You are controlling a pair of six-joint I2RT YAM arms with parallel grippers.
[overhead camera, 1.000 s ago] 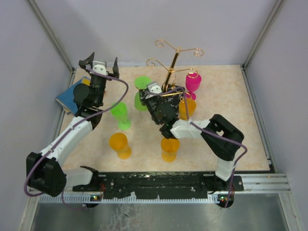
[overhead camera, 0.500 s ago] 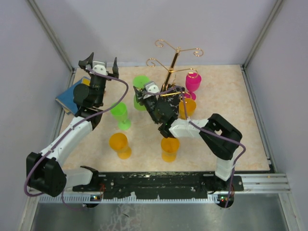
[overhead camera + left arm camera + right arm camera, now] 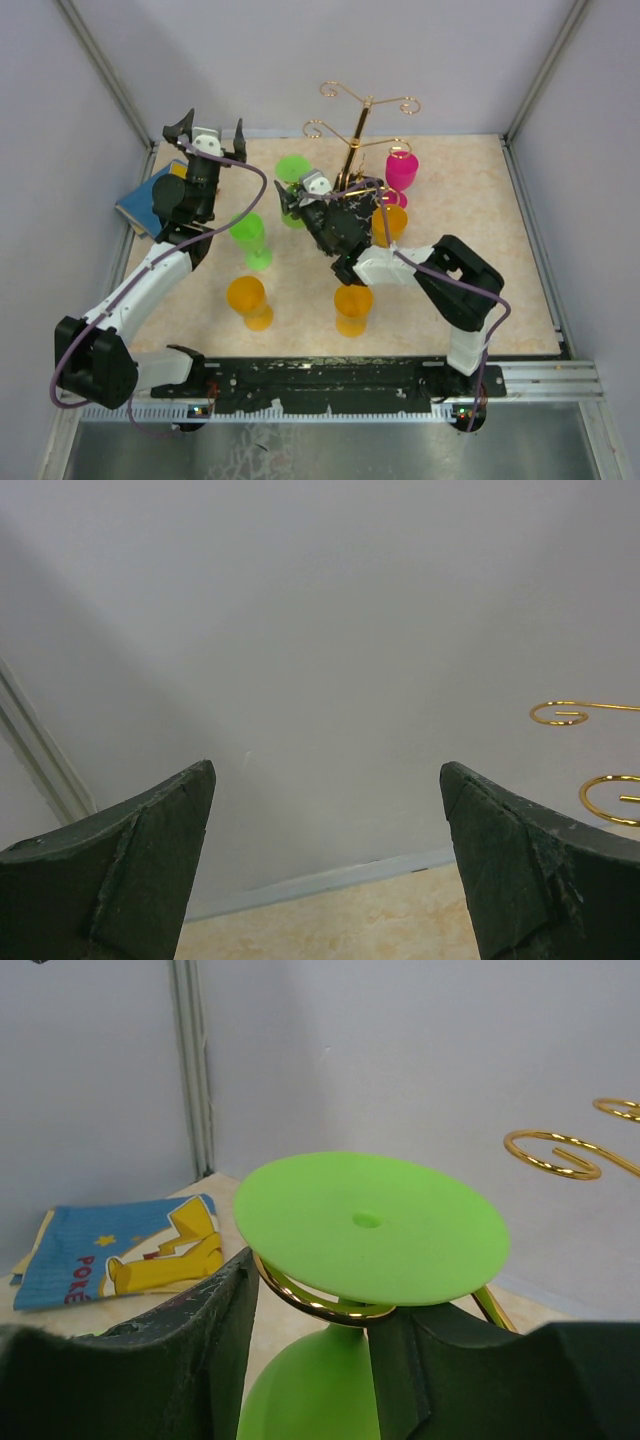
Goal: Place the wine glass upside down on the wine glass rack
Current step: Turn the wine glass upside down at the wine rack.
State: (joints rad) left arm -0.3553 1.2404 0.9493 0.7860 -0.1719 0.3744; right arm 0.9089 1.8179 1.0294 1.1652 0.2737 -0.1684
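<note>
A green wine glass (image 3: pixel 370 1225) hangs upside down, its flat foot resting on a gold spiral (image 3: pixel 300 1290) of the wine glass rack (image 3: pixel 352 160), bowl below. My right gripper (image 3: pixel 312 1305) is open, with its fingers on either side of the stem just under the foot. The left finger (image 3: pixel 215 1305) stands apart from the glass. From above, the glass's foot (image 3: pixel 294 170) shows left of the rack's post, beside the right gripper (image 3: pixel 290 200). My left gripper (image 3: pixel 212 125) is raised at the back left, wide open and holding nothing. In its own view, the left gripper (image 3: pixel 327 770) faces the back wall.
A pink glass (image 3: pixel 401 168) and an orange one (image 3: pixel 389 222) are at the rack's right side. On the table are a green glass (image 3: pixel 250 238) and two orange glasses (image 3: pixel 247 298) (image 3: pixel 352 305). A blue cartoon cloth (image 3: pixel 150 195) lies at the left wall.
My right gripper's jaws have spread apart around the green glass's stem, and the glass stays hanging on the spiral. The left arm has not moved.
</note>
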